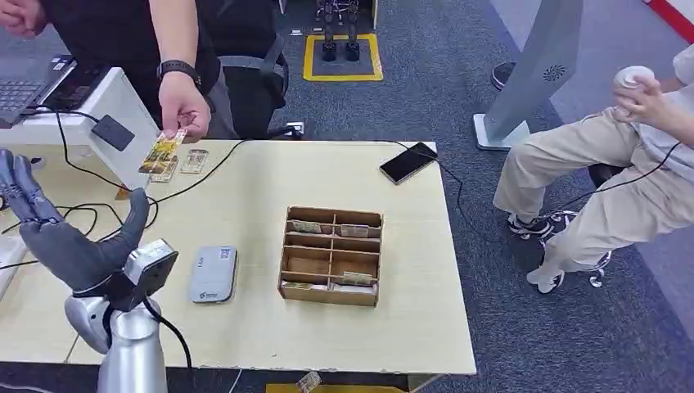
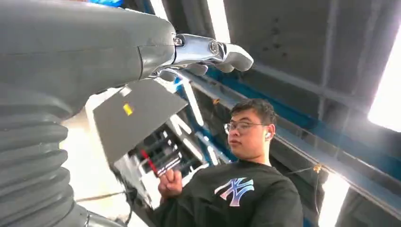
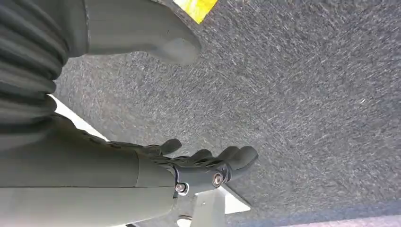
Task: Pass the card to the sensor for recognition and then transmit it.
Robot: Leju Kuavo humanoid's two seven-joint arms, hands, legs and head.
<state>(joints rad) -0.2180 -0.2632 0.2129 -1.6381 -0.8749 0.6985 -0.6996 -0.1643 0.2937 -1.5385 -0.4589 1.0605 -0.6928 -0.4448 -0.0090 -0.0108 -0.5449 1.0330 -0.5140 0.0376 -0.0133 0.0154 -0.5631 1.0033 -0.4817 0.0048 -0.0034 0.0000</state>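
left hand [image 1: 61, 237] was raised palm-up, fingers spread, empty. right hand [image 3: 198, 163] hung over carpet, fingers apart, empty. person's hand [image 1: 182, 106] held card [image 1: 164, 151] near left hand.

The table [image 1: 245, 188] has a pale, smooth, matt wood-look top. On it, the compartment box [image 1: 331, 255] looks like brown cardboard or thin wood (hard to tell which), matt. The sensor [image 1: 213, 273] is a light grey plastic slab with a soft sheen. The phone [image 1: 408, 162] shows a glossy black face. The card [image 1: 163, 152] in the person's hand [image 1: 183, 105] looks printed and slightly shiny. The left hand [image 1: 69, 233] is matt dark grey plastic above a brushed silver metal forearm. The floor [image 3: 293, 94] is rough grey carpet.
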